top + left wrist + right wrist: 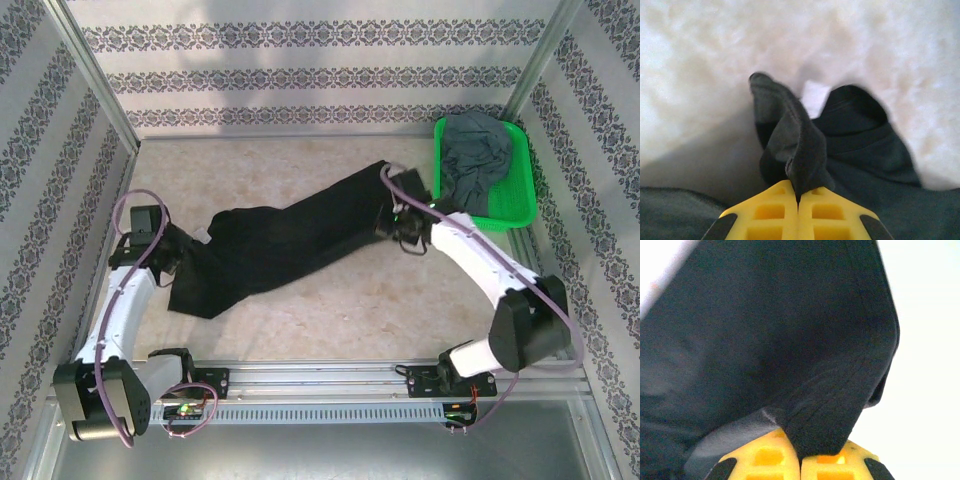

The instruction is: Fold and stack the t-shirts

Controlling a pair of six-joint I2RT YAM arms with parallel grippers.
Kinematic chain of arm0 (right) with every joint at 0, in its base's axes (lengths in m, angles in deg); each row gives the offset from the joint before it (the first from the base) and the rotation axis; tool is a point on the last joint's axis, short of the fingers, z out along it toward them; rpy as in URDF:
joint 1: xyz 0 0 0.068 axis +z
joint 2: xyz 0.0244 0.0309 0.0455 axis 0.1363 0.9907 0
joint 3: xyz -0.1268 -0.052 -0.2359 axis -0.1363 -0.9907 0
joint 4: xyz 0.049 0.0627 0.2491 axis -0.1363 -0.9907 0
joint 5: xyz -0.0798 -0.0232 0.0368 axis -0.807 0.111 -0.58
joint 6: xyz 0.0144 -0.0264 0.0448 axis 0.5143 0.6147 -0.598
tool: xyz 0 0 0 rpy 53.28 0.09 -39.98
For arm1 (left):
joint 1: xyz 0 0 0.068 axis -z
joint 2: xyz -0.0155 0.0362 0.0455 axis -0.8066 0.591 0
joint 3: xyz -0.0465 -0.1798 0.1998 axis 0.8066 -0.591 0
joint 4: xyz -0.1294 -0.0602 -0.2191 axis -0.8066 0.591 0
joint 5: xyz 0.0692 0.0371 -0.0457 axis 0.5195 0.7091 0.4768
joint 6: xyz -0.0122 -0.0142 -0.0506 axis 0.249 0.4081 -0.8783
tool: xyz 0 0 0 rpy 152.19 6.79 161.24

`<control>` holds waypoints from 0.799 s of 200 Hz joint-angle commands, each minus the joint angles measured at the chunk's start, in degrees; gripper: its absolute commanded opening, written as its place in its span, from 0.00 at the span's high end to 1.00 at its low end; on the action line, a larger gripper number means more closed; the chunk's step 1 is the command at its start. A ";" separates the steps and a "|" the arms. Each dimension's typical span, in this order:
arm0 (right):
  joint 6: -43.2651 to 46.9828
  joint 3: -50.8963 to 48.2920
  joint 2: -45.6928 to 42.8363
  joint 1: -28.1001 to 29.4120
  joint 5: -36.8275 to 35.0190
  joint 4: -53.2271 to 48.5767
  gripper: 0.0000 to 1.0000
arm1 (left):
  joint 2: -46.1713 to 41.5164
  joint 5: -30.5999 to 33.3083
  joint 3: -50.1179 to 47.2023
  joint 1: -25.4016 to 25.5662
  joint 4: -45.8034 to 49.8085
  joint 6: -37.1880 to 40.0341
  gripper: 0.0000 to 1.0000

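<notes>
Stretching across the pale worktop (pixel 340 325) between two robot arms, the black t-shirt (pixel 290 245) lies as a crumpled diagonal band. The likeliest trouble from here looks to be a lost corner: each pinch takes only a narrow fold of cloth, so an uneven pull by either arm could drag the soft fabric free or twist it into a rope rather than a flat sheet ready for folding. A lift too close to the far-right corner might also snag the green basket (pixel 505 218), where the grey t-shirt (pixel 475 160) sits bunched, not yet folded. The left end effector (pixel 798 195) is fully closed, its yellow jaws pressed together on a raised peak of dark fabric at the shirt's near-left end. The right end effector (pixel 800 455) is likewise clamped tight on a ribbed black edge at the far-right end, just beside the basket.
</notes>
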 commanded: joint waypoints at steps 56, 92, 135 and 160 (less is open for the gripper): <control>5.95 16.04 -14.42 -6.62 -3.40 10.78 1.00 | -13.59 6.62 17.49 -0.21 -3.73 -3.73 1.00; 6.65 14.98 -23.20 -7.78 -2.99 14.15 1.00 | -21.57 11.63 22.27 -0.15 -3.63 -2.91 1.00; 7.38 13.83 -30.85 -8.65 -5.76 19.56 1.00 | -22.26 14.21 33.09 -0.19 -5.34 0.56 1.00; 7.73 15.41 -30.47 -8.83 -8.21 22.13 1.00 | -19.17 14.50 37.85 -0.19 -7.95 1.25 1.00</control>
